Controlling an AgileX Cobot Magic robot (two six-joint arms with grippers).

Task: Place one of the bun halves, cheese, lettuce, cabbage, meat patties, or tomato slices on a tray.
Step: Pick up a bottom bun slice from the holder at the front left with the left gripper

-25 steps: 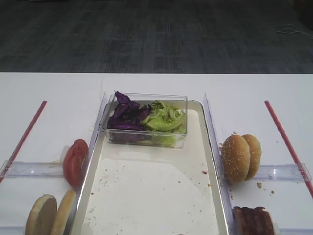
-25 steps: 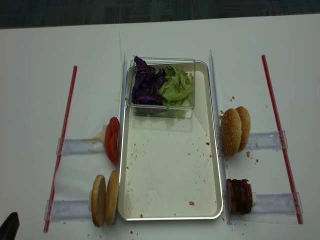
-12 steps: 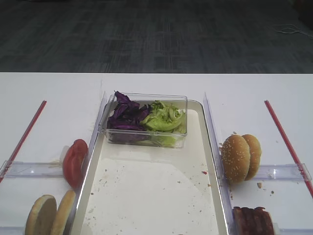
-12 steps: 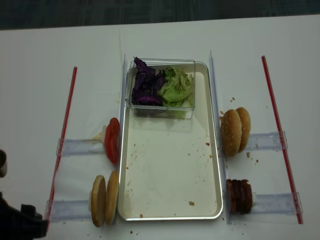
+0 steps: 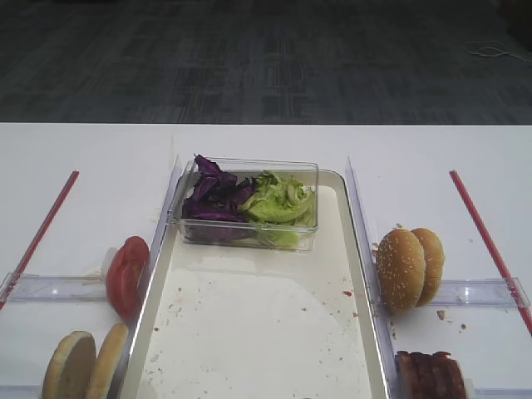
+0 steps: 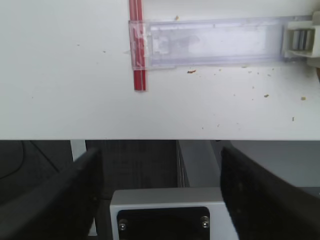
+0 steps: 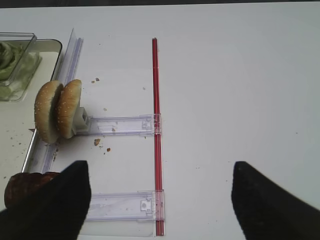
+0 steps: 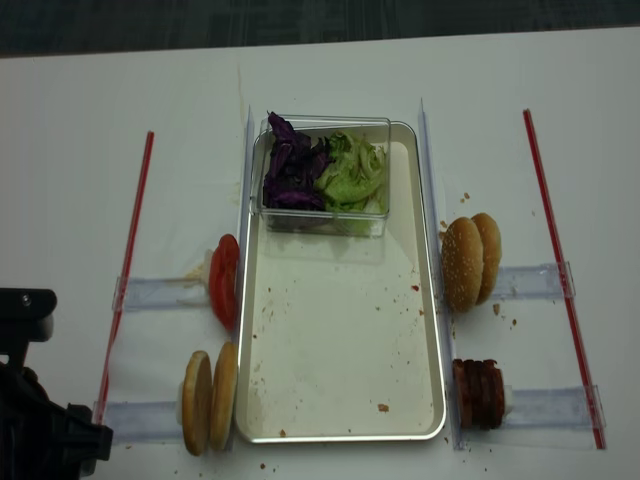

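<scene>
The left gripper (image 6: 160,200) has come down further into the lower-left corner, fingers spread wide, holding nothing. The bun halves (image 8: 209,398) stand on edge just left of the tray (image 8: 343,432), faces sideways. The right gripper (image 7: 160,200) is also spread, holding nothing.

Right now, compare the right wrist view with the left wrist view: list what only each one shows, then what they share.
Only the right wrist view shows food: two sesame-seeded bun halves standing on edge, the meat patties at lower left, a corner of the tray, and the lettuce in the clear box.

Only the left wrist view shows the table's near edge and a grey metal block below it.

Both show the white tabletop, a red strip, a clear plastic holder, scattered crumbs, and open dark fingers at the lower corners, holding nothing.
</scene>
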